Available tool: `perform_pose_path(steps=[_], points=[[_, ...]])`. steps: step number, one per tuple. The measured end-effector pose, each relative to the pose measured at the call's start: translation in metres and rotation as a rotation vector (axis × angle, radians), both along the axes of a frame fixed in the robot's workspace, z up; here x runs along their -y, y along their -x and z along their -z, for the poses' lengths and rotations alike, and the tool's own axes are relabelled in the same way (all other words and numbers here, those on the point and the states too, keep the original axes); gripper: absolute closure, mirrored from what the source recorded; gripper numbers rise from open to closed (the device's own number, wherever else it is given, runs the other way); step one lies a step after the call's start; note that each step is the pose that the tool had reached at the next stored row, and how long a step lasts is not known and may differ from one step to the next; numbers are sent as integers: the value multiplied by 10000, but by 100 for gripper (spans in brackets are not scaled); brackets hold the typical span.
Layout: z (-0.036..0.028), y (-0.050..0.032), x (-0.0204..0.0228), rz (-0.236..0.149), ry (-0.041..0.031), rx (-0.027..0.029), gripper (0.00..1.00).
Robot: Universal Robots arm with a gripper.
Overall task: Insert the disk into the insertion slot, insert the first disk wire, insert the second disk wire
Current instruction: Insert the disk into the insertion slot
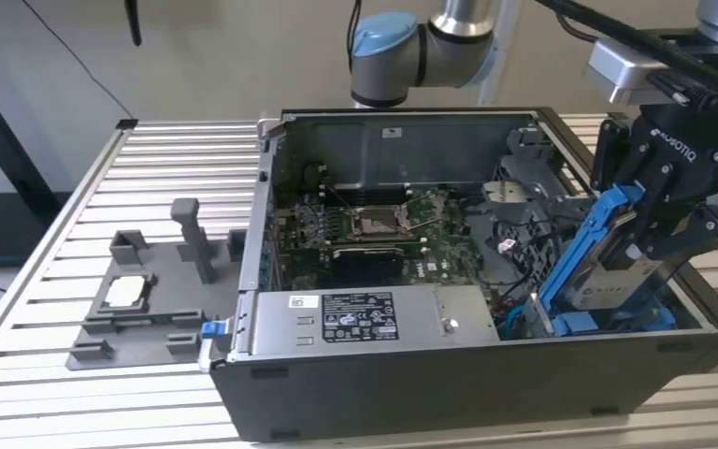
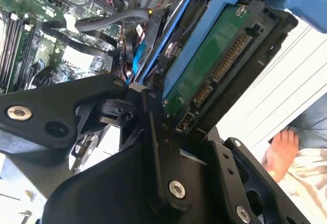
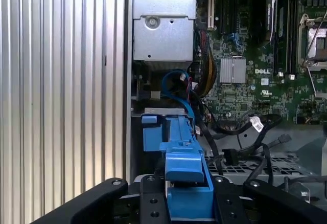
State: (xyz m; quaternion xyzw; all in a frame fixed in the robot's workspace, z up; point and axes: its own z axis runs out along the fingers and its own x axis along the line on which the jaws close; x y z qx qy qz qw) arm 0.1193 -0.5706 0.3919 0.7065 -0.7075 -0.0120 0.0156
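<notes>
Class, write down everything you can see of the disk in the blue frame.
The disk is a flat silver-grey drive clipped in a bright blue plastic frame with an end tab. In the second wrist view its underside shows a green circuit board with a row of connector pins. It stands tilted, upper end towards the exterior view's right, clamped by the black gripper. Its lower end reaches the insertion slot in the open computer case.

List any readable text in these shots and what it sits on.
Little can be quoted reliably.
Power-supply box: white label with print, too small to read.
Tool, holding the disk: white lettering on its body, reading "ROBOTIQ".
Motherboard: "DELL" in white; other small white markings, too small to read.
</notes>
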Motion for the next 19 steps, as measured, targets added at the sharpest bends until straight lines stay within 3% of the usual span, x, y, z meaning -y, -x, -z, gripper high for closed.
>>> perform_pose_path(steps=[5, 9, 19], points=[[84, 0, 0, 0, -11, 0, 67], [117, 0, 0, 1, -80, 6, 67], [119, -1, 0, -2, -83, 13, 67]])
